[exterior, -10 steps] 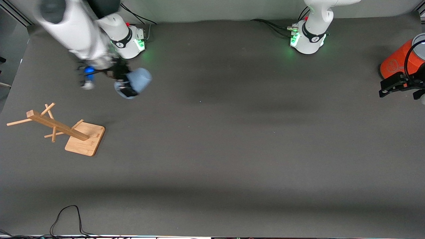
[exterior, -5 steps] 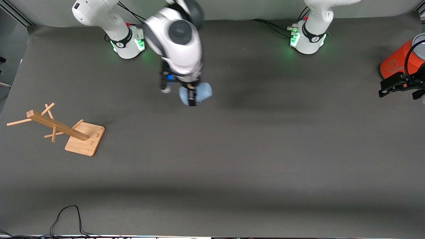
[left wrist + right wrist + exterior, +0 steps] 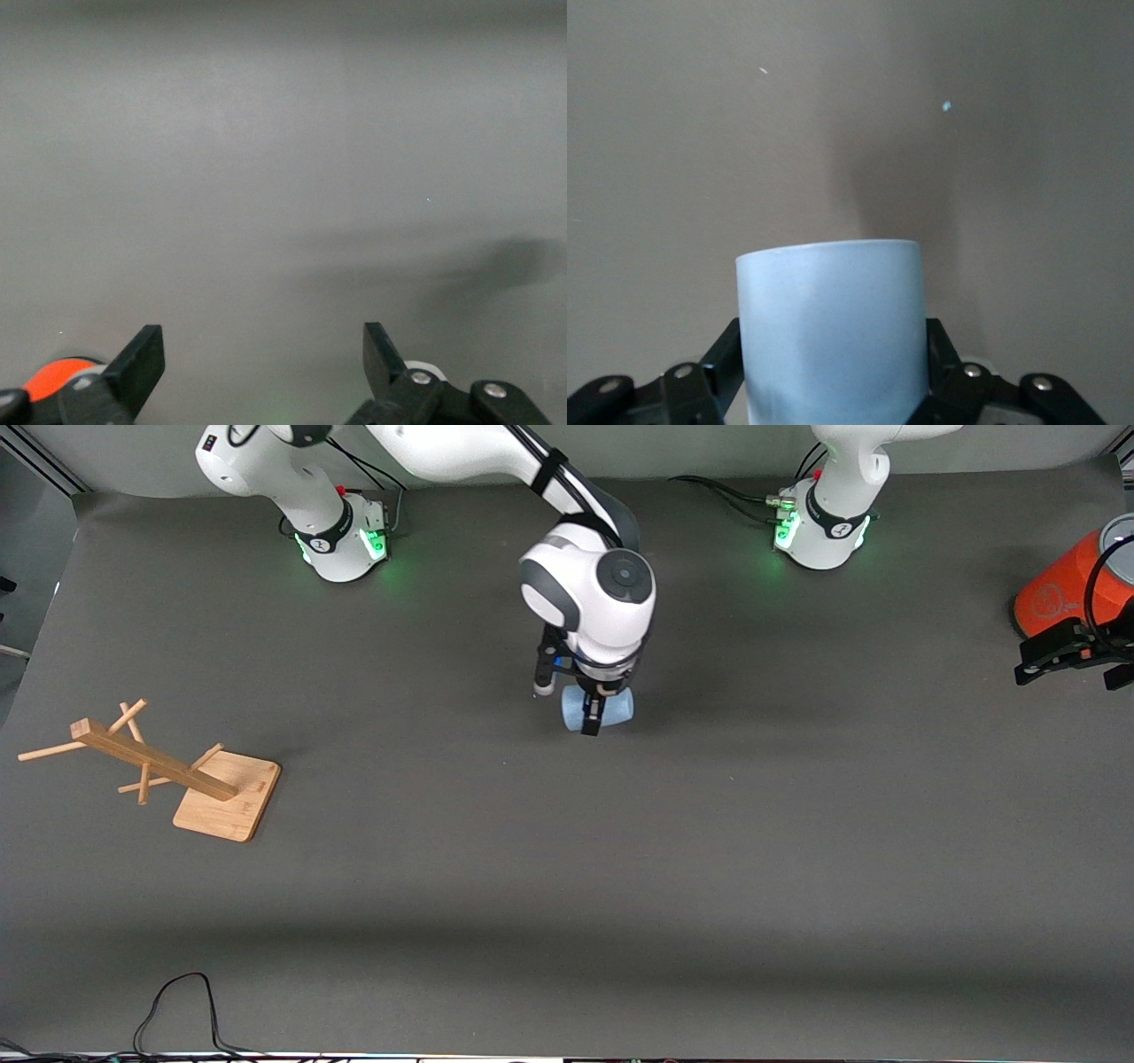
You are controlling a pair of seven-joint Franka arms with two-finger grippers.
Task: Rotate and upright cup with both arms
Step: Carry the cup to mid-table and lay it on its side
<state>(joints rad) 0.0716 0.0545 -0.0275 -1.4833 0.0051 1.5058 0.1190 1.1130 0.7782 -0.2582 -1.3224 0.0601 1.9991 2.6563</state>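
The pale blue cup [image 3: 598, 708] lies on its side between the fingers of my right gripper [image 3: 594, 716], held in the air over the middle of the table. In the right wrist view the cup [image 3: 831, 332] fills the gap between both fingers, which press on its sides. My left gripper [image 3: 1063, 660] waits at the left arm's end of the table, beside the orange cylinder. In the left wrist view the left gripper [image 3: 263, 359] is open and empty over bare mat.
An orange cylinder with a grey top [image 3: 1067, 584] stands at the left arm's end of the table. A wooden mug rack [image 3: 168, 775] stands upright on its base at the right arm's end. A black cable [image 3: 177, 1010] loops at the near edge.
My right arm has swung from near its own base toward the middle of the table, carrying the cup. The left arm has not moved.
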